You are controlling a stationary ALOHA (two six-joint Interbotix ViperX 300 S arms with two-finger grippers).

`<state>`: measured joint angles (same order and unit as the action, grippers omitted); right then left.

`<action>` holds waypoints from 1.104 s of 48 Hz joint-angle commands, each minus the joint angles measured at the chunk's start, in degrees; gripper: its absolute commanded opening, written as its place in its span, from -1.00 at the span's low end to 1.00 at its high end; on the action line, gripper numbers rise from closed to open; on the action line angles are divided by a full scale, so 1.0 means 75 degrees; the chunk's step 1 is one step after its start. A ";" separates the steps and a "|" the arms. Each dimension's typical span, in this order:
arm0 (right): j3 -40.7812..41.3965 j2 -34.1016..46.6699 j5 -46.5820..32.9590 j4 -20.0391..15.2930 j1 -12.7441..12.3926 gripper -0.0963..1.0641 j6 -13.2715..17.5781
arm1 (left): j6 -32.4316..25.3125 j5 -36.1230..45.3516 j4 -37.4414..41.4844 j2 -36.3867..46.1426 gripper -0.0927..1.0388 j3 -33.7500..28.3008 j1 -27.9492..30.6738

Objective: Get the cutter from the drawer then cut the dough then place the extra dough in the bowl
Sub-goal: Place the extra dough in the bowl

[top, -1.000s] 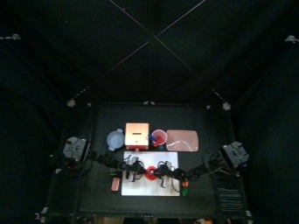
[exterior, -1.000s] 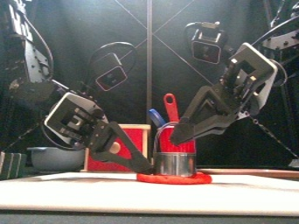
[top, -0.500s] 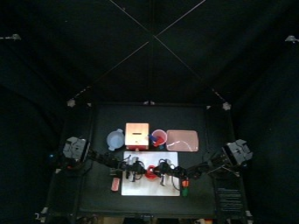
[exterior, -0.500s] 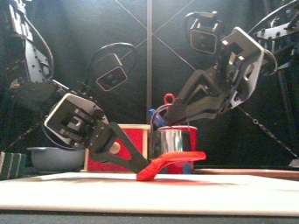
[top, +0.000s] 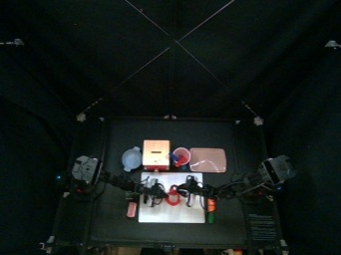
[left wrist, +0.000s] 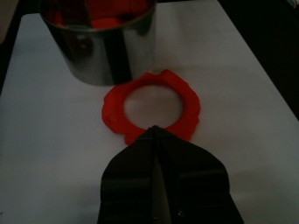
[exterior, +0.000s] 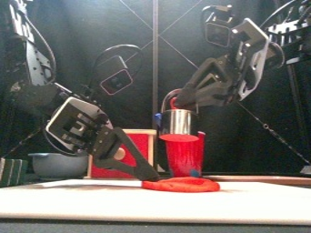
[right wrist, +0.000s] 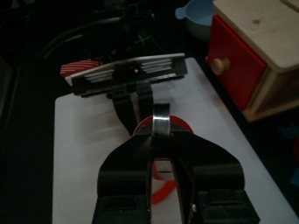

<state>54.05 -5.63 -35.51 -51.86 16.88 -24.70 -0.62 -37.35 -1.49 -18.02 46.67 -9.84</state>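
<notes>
1. On the near middle of the table, the white cutting board [top: 170,215] lies flat, and both arms reach in over it, each from its own side.
2. The left gripper [left wrist: 155,131] slants down low over the board with its jaws pressed together. The tips rest on the near-left edge of the dough ring [left wrist: 114,109]. They look to be pinning the rim rather than pinching it.
3. The right gripper [right wrist: 156,121] hangs higher, to the right of centre. It is clamped on the wire handle of the cutter [exterior: 180,122], which it holds clear of the board.
4. The blue-grey bowl [exterior: 54,165] stands at the far left, past the board's far edge and just left of the wooden box [top: 158,151]. That puts it on the left arm's side, well apart from the right gripper.
5. The cutter hangs upright above the ring, in front of the red cup [exterior: 183,155]. Red shows at its mouth in the left wrist view, and whether that is cut dough or the cup behind cannot be told.
6. The ring, the task's extra dough, lies flat on the board, just right of the left tips and below the cutter. Being round, it offers no long axis. By this reading the left arm is the nearer one and the carry runs back and left to the bowl, but those jaws must part before they can grip the rim.
</notes>
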 commanded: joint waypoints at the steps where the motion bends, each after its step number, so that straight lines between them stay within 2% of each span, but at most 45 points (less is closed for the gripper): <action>1: 0.0340 -0.0410 0.0070 -0.0293 -0.0035 0.04 0.0012 | -0.0012 -0.0035 0.0023 0.0375 0.10 -0.0035 -0.0035; 12: 0.0633 -0.0281 0.0387 -0.0551 -0.0047 0.05 0.0000 | -0.0023 -0.0035 0.0141 0.0691 0.27 -0.0012 -0.0035; 27: 0.0633 -0.0023 0.0938 -0.0539 -0.0094 0.06 0.0000 | -0.0035 0.0047 0.0141 0.0961 0.28 -0.0012 0.0023; 36: 0.0645 -0.0023 0.1078 -0.0504 -0.0082 0.19 0.0000 | -0.0047 0.0281 0.0129 0.0926 0.30 -0.0188 0.0047; 44: 0.0656 -0.0023 0.1078 -0.0398 -0.0094 0.42 0.0000 | -0.0117 0.1289 0.0281 0.0727 0.37 -0.0727 0.0316; 53: 0.0621 -0.0070 0.1102 -0.0187 -0.0094 0.58 -0.0012 | -0.0270 0.2637 0.0691 0.0609 0.62 -0.1324 0.0527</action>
<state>59.33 -4.92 -27.07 -53.96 16.35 -24.70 -2.37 -20.83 2.37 -13.97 39.46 -6.77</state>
